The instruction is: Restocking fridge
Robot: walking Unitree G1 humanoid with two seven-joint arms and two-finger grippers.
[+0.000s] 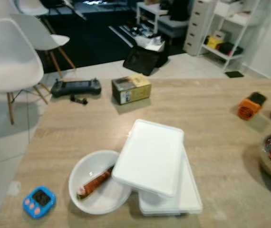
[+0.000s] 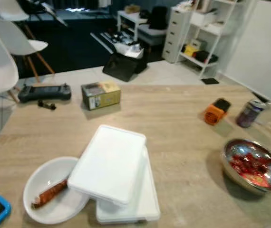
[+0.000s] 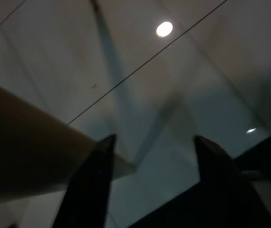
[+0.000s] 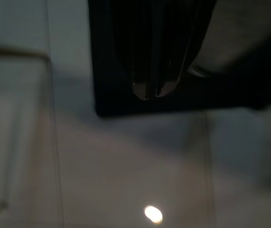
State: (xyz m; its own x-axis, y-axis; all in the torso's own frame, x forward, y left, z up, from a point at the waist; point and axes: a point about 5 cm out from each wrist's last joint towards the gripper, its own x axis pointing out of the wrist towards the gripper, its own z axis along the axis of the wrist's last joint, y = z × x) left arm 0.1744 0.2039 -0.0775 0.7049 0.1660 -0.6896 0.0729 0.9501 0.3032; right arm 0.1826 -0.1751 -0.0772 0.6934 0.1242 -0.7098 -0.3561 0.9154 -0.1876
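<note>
On the wooden table (image 1: pixel 207 118) a white lidded container (image 1: pixel 183 199) lies with its loose white lid (image 1: pixel 150 156) askew on top, overlapping a white bowl (image 1: pixel 90 194) that holds a brown sausage-like piece of food (image 1: pixel 95 183). A steel bowl of red food (image 2: pixel 254 166) stands at the right. A small yellow-and-grey carton (image 1: pixel 131 88) sits further back, and a dark can (image 2: pixel 248 114) is at the far right. My left gripper (image 3: pixel 154 142) hangs open over the tiled floor. My right gripper (image 4: pixel 153 91) hangs with its fingertips together, nothing between them.
A blue timer (image 1: pixel 39 201) lies at the table's near left corner, a black handheld controller (image 1: pixel 76 87) at the far left edge, an orange-and-black gadget (image 1: pixel 250 105) at the right. White chairs (image 1: pixel 7 61) stand to the left; a white shelf unit (image 1: pixel 230 28) stands behind.
</note>
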